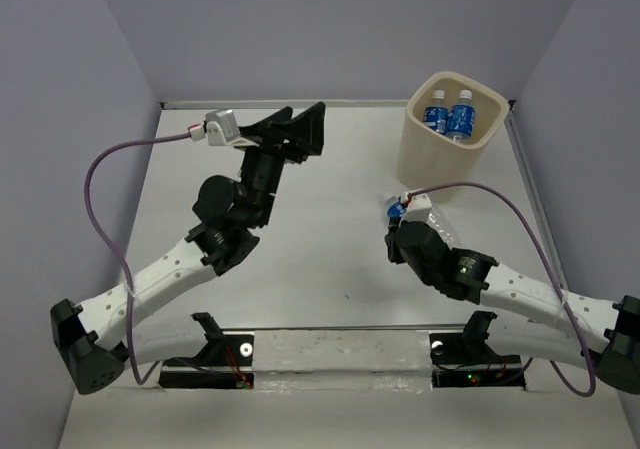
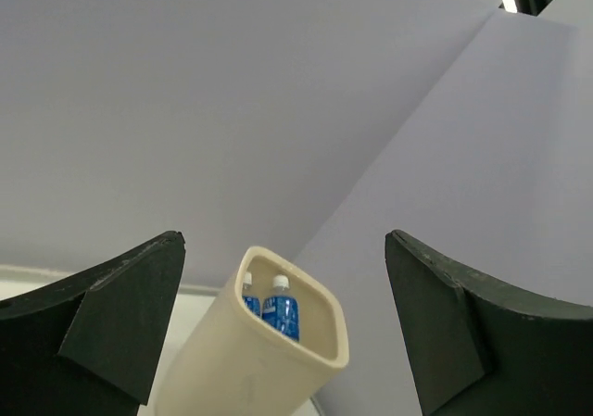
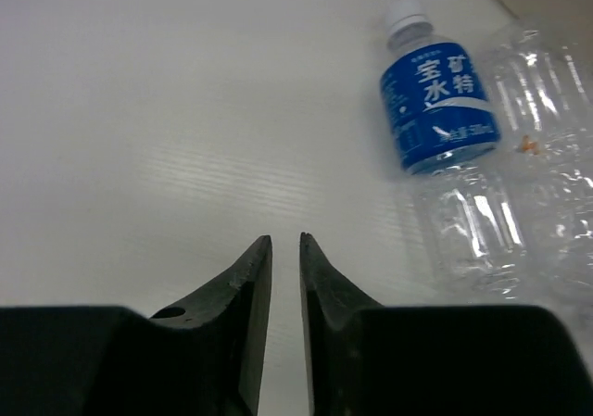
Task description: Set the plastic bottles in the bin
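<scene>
The cream-beige bin [image 1: 420, 149] stands at the far right of the table. Two plastic bottles [image 1: 436, 111] [image 1: 462, 115] stand upright inside it; they also show in the left wrist view [image 2: 281, 310]. A third bottle [image 3: 438, 108] lies on the table with its cap pointing away. A second clear crinkly body [image 3: 551, 157] lies beside it at the right. My right gripper [image 3: 285, 238] is shut and empty, low over the table to the left of that bottle [image 1: 395, 209]. My left gripper [image 2: 283, 238] is wide open, raised at the far middle [image 1: 305, 119], facing the bin [image 2: 241, 370].
Pale walls enclose the table at the back and on both sides. A purple cable loops out from each wrist [image 1: 100, 219]. The right arm [image 1: 500, 284] covers most of the lying bottle in the top view.
</scene>
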{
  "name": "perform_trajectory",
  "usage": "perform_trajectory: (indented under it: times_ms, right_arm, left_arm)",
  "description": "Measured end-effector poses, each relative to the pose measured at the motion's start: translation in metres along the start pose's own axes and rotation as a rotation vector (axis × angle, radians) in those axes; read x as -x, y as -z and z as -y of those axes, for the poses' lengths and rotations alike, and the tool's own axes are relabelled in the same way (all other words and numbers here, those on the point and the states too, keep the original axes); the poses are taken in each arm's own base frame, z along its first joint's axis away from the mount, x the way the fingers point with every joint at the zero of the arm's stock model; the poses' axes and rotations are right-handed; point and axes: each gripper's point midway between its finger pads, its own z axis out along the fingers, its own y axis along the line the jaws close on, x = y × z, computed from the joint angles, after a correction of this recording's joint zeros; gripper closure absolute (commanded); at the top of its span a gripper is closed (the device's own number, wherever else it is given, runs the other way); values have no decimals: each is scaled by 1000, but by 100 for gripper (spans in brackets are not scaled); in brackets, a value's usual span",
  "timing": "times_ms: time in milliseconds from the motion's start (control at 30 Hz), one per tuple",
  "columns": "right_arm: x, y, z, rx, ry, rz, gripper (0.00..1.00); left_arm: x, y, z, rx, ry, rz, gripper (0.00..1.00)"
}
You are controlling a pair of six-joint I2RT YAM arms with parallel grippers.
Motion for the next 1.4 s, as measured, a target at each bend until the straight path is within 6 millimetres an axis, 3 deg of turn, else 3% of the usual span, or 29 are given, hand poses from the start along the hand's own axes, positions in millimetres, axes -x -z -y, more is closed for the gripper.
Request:
perform_trajectory:
  times_ms: [33,67,133,200,267,367,467,633,733,900,1233,1400]
  right_arm:
    - [5,-7,13,-50,6,-9,59]
    - [10,-12,23,-86,23,-21,49]
    - [17,-22,38,-144,30,-37,41]
    - [18,-29,43,-168,61,-68,31]
    - [21,-41,50,-203,101,-112,28]
    - [25,-62,60,-237,130,-178,22]
    - [25,-78,74,-271,137,-226,20]
    - [14,-100,94,-305,174,-321,13]
    - [6,-107,98,-295,210,-374,12]
    - [6,-119,90,-250,240,-421,14]
    - [-29,-134,89,-225,252,-540,14]
    - [-43,-135,84,-196,245,-587,26]
  left_arm:
    - [5,19,-9,6,31,-4,1]
    - [-3,31,-19,20,42,-33,1]
    - [-44,55,-48,73,25,-153,1]
    - [-101,87,-79,123,-4,-339,1]
    - [-158,133,-112,179,-49,-561,1]
    - [-196,195,-128,193,-59,-790,1]
    - [-185,214,-108,124,-15,-831,1]
    - [-132,204,-82,18,48,-674,1]
    - [-123,206,-84,-21,56,-608,1]
    - [-138,219,-103,-48,-6,-590,1]
    - [-154,228,-132,-30,-105,-560,1]
    - [-151,228,-132,-34,-103,-541,1]
